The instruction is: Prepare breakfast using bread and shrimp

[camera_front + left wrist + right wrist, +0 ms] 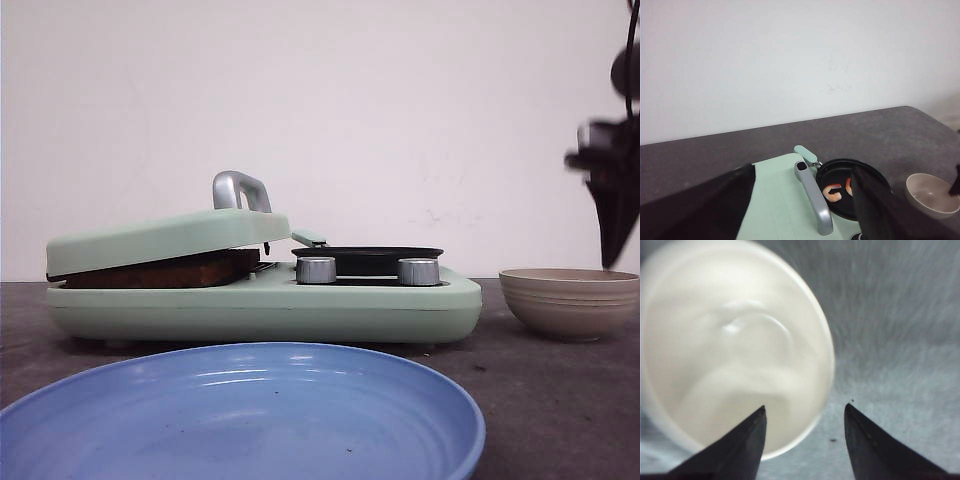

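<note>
On my far left in the front view, the mint-green breakfast machine (265, 305) sits on the dark table (560, 400), and its hinged lid (165, 238) is tilted down over the bread (160, 272). I see the bread only as a dark brown edge wedged between lid and base, holding the lid slightly ajar. A silver handle (240, 188) stands on top of the lid.

My left gripper (800, 210) looks down over that lid from above; its two dark fingers (705, 210) stand wide apart with nothing between them, the silver handle showing in the gap.

Moving right, the small black pan (368, 258) rests on the machine's right half behind two silver knobs (316, 269). From the left wrist view I can make out pink shrimp (834, 191) lying in the pan, partly hidden by one finger.

In the foreground a wide blue plate (240, 420) fills the bottom of the front view, just in front of the machine.

Further right, a beige bowl (569, 300) stands apart from the machine. My right gripper (805, 415) hangs just above the bowl's right rim, blurred in both views; its fingers are spread and hold nothing, one over the bowl's pale inside, the other over the table.
</note>
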You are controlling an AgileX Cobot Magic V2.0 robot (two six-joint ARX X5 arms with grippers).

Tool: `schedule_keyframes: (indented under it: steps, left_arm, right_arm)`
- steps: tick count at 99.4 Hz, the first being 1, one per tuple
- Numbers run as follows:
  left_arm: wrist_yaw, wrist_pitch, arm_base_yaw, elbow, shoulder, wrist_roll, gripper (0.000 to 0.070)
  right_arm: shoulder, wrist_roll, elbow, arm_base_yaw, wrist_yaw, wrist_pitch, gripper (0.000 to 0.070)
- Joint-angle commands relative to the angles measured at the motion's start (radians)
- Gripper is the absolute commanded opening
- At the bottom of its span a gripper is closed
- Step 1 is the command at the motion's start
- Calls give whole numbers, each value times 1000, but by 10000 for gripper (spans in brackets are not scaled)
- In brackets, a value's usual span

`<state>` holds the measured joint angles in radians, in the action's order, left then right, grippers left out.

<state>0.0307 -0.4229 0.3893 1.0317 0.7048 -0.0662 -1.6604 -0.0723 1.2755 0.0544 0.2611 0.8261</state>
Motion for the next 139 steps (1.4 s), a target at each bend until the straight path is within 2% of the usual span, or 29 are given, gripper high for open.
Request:
schedule_keyframes:
  steps: [1, 28, 36, 44, 50, 54, 59, 65, 74, 92, 102, 111, 121, 139]
  left_arm:
    - [3, 8, 3, 10, 3, 0, 350]
    - [3, -6, 3, 10, 7, 2, 350]
    - [3, -6, 3, 10, 8, 2, 349]
    - [3, -6, 3, 10, 8, 2, 349]
    - [3, -6, 3, 10, 8, 1, 343]
    - [3, -9, 3, 10, 8, 1, 296]
    - [6, -16, 4, 10, 8, 1, 170]
    - [14, -33, 3, 10, 8, 1, 6]
    - [14, -57, 3, 8, 10, -2, 0]
    - [33, -45, 4, -12, 6, -6, 1]
    - [50, 19, 4, -48, -21, -28, 1]
    - [52, 119, 4, -127, -76, -77, 1]
    - [37, 218, 3, -241, -161, -128, 1]
    - [-48, 232, 3, -404, -298, -193, 1]
  right_arm:
    - [39, 16, 29, 1, 31, -11, 298]
    - [243, 3, 29, 0, 195, -78, 296]
    - [296, 31, 29, -3, 213, -100, 290]
    - [336, 55, 28, -12, 219, -115, 251]
    - [360, 72, 27, -19, 245, -125, 181]
    - [373, 83, 27, -26, 269, -134, 114]
    - [389, 85, 25, -35, 303, -146, 8]
    - [406, 85, 24, -54, 337, -158, 0]
    - [436, 85, 12, -99, 364, -190, 0]
    - [481, 85, -14, -222, 360, -277, 0]
    - [518, 85, -70, -285, 337, -357, 0]
    - [571, 84, -170, -348, 319, -468, 0]
    - [646, 66, -317, -418, 260, -606, 0]
    - [802, -13, -581, -457, 178, -782, 0]
